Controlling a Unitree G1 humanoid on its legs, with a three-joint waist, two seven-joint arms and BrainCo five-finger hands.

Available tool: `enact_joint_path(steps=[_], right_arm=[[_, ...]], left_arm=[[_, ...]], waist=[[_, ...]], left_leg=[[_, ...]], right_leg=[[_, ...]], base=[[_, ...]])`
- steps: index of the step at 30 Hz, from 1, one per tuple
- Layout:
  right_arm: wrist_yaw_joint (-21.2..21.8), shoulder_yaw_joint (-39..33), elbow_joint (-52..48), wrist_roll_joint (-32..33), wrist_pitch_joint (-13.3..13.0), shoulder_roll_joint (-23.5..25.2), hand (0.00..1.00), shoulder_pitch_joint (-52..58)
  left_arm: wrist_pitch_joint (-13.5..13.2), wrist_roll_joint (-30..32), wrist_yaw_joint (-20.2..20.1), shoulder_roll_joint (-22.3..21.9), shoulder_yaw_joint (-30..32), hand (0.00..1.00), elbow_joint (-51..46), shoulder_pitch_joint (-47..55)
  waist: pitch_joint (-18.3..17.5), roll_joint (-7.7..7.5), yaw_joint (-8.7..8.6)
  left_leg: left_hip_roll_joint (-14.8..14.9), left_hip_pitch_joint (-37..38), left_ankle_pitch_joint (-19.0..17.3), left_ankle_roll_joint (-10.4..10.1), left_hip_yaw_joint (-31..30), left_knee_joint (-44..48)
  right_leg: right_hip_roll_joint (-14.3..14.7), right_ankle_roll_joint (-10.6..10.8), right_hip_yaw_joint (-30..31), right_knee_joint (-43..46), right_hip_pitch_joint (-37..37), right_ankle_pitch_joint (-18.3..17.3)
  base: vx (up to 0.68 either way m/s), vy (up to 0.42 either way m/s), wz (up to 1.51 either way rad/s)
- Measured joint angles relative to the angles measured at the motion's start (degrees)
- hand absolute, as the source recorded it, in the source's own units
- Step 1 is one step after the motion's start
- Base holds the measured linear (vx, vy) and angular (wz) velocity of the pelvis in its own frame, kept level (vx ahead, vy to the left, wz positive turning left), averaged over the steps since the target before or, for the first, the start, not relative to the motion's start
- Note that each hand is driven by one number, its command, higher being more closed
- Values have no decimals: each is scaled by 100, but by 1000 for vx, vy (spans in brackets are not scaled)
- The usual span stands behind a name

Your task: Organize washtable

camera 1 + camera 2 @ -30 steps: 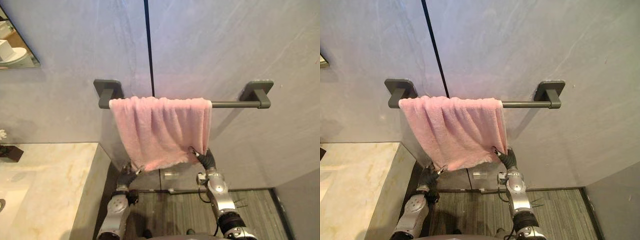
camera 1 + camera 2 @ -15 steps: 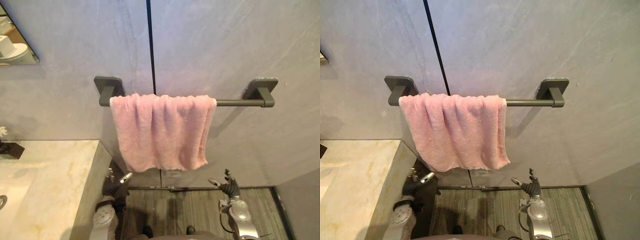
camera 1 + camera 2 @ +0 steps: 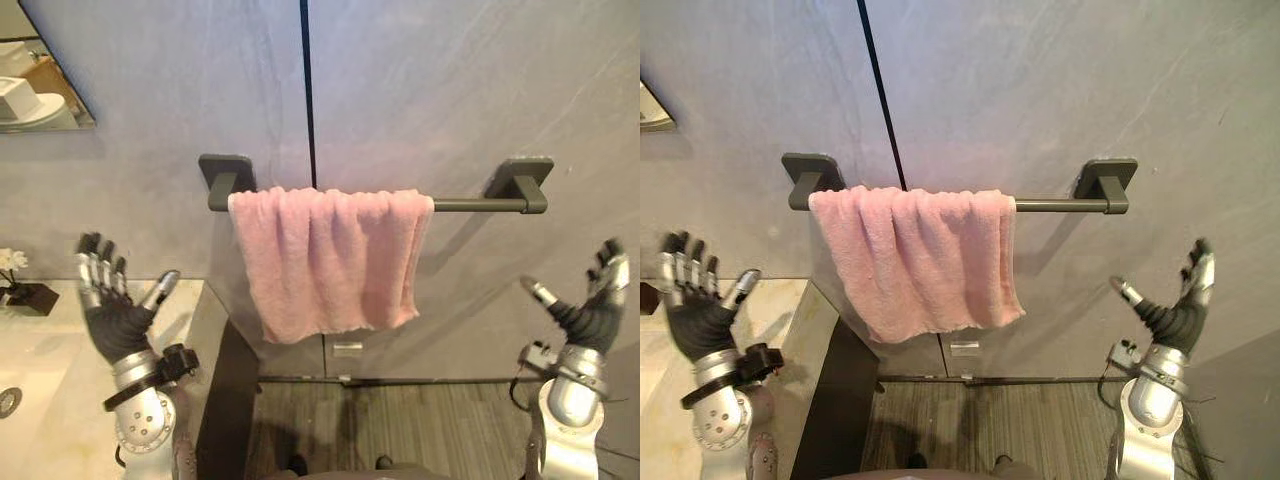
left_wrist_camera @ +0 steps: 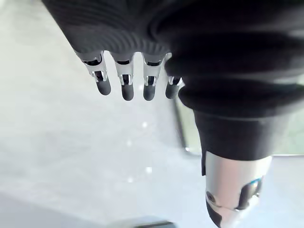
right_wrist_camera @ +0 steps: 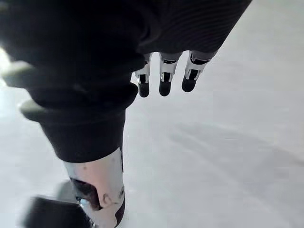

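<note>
Nearest, the left hand [image 3: 115,320] is raised beside the marble countertop [image 3: 60,380] and the right hand [image 3: 590,315] is raised at the opposite side. Both have their fingers spread straight and hold nothing, whereas a second ago both were low at the bottom corners of the pink towel [image 3: 330,260]. Beyond them the pink towel now hangs free of both hands, draped over the left part of the dark towel bar [image 3: 475,206] on the grey wall [image 3: 450,90], its hem nearly level. In my judgement the hanging step is complete, and the hands are free for whatever remains on the countertop.
</note>
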Motion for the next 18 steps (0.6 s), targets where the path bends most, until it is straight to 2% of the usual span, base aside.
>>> enact_joint_path(steps=[2,3,5,7,9,10,11,15,18], right_arm=[[9,188,-497,11,-190,-146,0,-203],[38,425,-761,28,-394,-379,0,-354],[203,858,-833,114,-605,-778,0,-616],[509,1691,-869,386,-783,-1350,0,-1166],[704,2175,-890,587,-916,-1606,0,-1477],[945,2692,-896,877,-1055,-1874,0,-1774],[1073,2858,-895,1054,-1095,-1959,0,-1865],[1723,4021,-824,2103,-1176,-2671,0,-2311],[2264,4699,-615,2770,-1067,-3311,0,-2331]], left_arm=[[-123,-1,1,180,-16,0,-393,-25],[-225,-2,-2,406,-94,0,-633,-96],[-352,-52,-32,740,-309,0,-831,-219],[-530,-324,-310,1320,-812,0,-921,-542],[-590,-533,-516,1623,-1159,0,-921,-720],[-635,-769,-750,1934,-1594,0,-896,-906],[-642,-876,-879,2040,-1740,0,-878,-973],[-657,-1477,-1560,2938,-2929,0,-300,-1541],[-507,-1851,-2072,3421,-3525,0,270,-1708]], waist=[[-21,13,-3],[-58,16,-4],[-146,14,-6],[-185,8,-2],[-218,13,1],[-253,26,9],[-262,31,15],[-298,54,29],[-301,49,-3]], left_leg=[[-9,25,0,0,-3,0],[-13,26,0,1,-6,-1],[-16,30,1,2,-6,-1],[-17,103,1,1,-11,-2],[-18,106,1,2,-18,-4],[-22,106,2,2,-30,-4],[-24,107,2,2,-36,-3],[-33,111,30,34,-48,-2],[-38,114,37,40,-24,-2]], right_leg=[[-10,2,-3,0,20,-1],[-13,3,-3,6,27,-1],[-15,4,-3,15,29,-1],[-13,4,-5,21,81,-1],[-14,7,-12,25,79,-4],[-15,13,-19,44,77,-8],[-16,18,-24,53,76,-11],[-21,26,-28,104,76,-18],[-20,25,6,127,69,-18]], base=[[-47,-17,1],[-48,-20,1],[-46,-24,1],[-74,-31,1],[-64,-25,3],[-45,-25,5],[-40,-25,6],[-25,-14,2],[-39,-22,-5]])
